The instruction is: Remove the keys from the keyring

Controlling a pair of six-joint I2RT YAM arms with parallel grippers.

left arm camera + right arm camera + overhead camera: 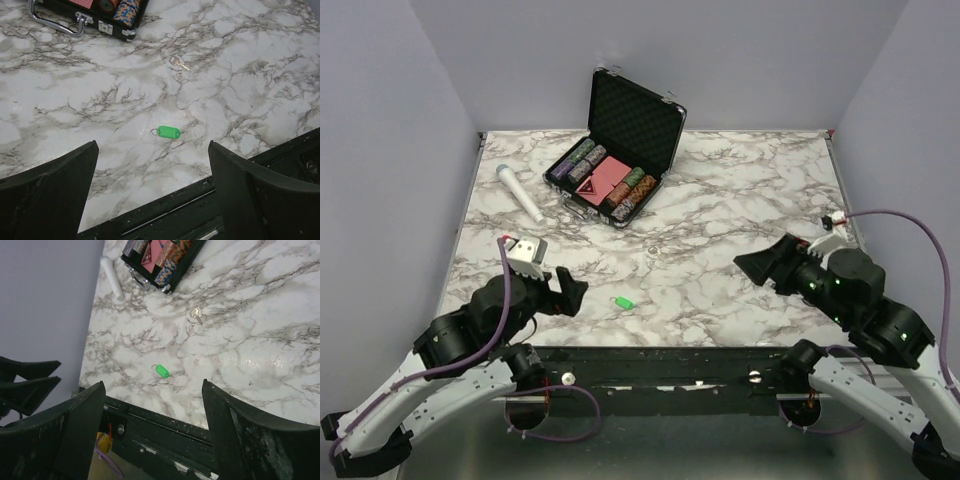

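Green tag (168, 132) lies flat on the marble table (740, 190), close to the near edge, about midway between the two arms. Seen from the left wrist, its long axis runs roughly left-right. The thin grey keyring (154, 131) is at its left end, touching the tag. In the top view the ring is just visible as a small loop.

One small metal key (177, 62) lies flat, further in on the table and well apart from the tag. It is not on the ring. Seen from the left wrist, its head is up-left and its blade points down-right.

The left gripper (152, 145) has its fingers spread wide with nothing between them. It sits off the table, near the tag on its left side. The right gripper (153, 384) is also spread wide and empty, and sits further from the tag on the right.

A black case (620, 130) stands open at the far middle of the table, its lid tilted back. Inside are rows of poker chips (582, 157) on both sides, with flat red and pink pieces (605, 178) in the middle. A white microphone (520, 193) lies on the table just left of the case, head toward the far left.
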